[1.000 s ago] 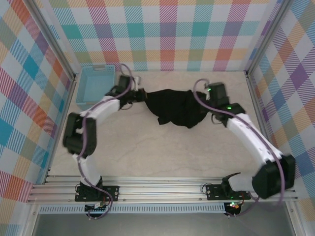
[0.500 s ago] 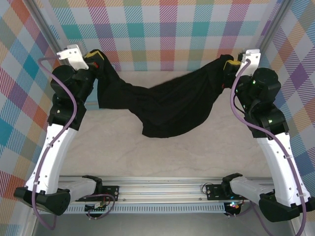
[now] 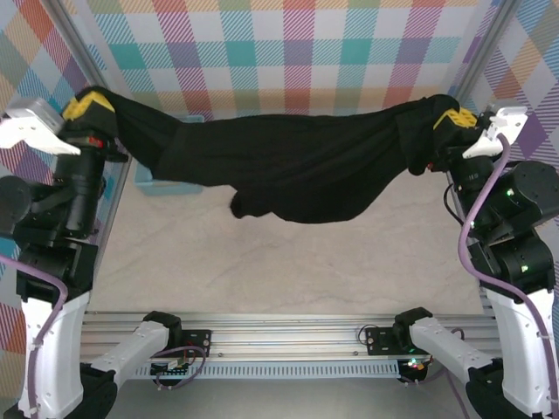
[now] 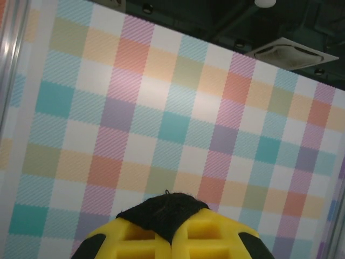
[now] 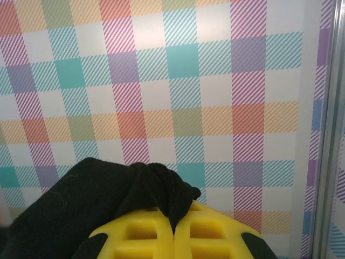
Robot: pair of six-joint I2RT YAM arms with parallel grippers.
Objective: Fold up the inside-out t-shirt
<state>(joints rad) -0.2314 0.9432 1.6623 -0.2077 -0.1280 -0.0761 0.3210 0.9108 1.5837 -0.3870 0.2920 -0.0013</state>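
Our left claw and right claw both pinch the t-shirt tight, so we should lower it flat and slow.

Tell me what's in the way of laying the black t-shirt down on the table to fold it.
The table below the t-shirt looks bare. The light blue basket, at the far left beneath the end held by the left tool, could catch it.

Left arm, right arm: white links, black joints, purple cables, yellow hand fingers
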